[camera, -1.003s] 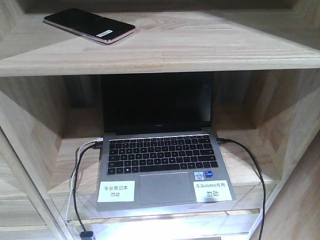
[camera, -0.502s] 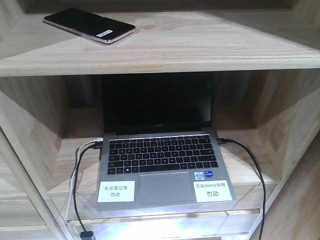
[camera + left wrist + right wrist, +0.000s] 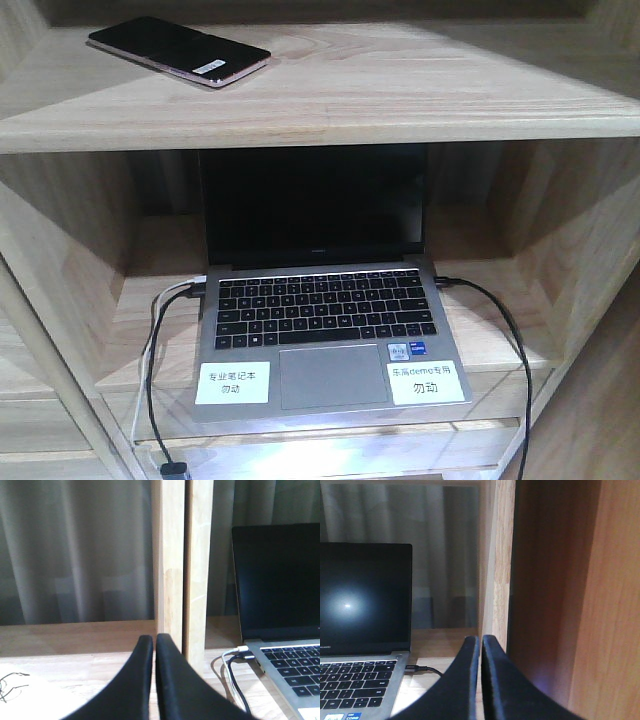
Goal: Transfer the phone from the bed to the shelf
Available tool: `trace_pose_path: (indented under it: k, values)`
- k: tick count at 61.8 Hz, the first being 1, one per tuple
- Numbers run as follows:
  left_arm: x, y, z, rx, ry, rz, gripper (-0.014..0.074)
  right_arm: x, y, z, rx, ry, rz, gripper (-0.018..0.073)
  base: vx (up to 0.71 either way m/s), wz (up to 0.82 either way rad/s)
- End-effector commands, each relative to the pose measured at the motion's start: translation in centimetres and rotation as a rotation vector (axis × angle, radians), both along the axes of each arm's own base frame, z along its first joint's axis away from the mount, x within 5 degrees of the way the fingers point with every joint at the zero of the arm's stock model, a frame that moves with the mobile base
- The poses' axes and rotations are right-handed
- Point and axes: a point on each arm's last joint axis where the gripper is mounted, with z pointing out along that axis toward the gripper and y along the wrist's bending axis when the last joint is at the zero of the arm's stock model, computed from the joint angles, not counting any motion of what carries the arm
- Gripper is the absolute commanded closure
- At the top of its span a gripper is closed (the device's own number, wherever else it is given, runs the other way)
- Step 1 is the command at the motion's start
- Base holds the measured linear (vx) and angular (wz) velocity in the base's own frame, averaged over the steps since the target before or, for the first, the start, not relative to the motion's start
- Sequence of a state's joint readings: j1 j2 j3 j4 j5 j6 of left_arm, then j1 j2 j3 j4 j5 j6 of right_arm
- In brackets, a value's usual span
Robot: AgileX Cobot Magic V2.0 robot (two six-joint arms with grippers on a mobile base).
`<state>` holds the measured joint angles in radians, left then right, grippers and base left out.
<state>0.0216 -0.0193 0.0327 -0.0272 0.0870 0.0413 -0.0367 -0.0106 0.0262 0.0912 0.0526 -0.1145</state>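
While both arms' fingers [image 3: 154, 642] [image 3: 480, 642] sit closed, empty, phone [image 3: 178, 50] lies on shelf [image 3: 400, 95].

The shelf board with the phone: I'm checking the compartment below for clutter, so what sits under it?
Under the shelf that carries the phone stands an open silver laptop with cables plugged into both sides. Its dark screen hides whatever lies behind it.

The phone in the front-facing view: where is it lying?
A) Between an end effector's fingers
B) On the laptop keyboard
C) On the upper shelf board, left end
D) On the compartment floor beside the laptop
C: the phone lies flat on the upper board of the shelf, above the open laptop.
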Motion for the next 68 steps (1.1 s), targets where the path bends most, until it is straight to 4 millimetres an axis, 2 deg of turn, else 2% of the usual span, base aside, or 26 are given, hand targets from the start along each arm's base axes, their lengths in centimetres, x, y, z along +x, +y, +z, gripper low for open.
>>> trace_pose_path:
  k: [1, 68]
  values:
    - [-0.20, 0.03, 1.53, -0.016, -0.104, 0.004, 0.0595, -0.11, -0.08, 0.43, -0.002, -0.083, -0.011, 0.0565, 0.00, 0.00]
    - [-0.20, 0.03, 1.53, -0.016, -0.104, 0.004, 0.0595, -0.10, -0.08, 0.37, -0.002, -0.076, -0.010, 0.0565, 0.00, 0.00]
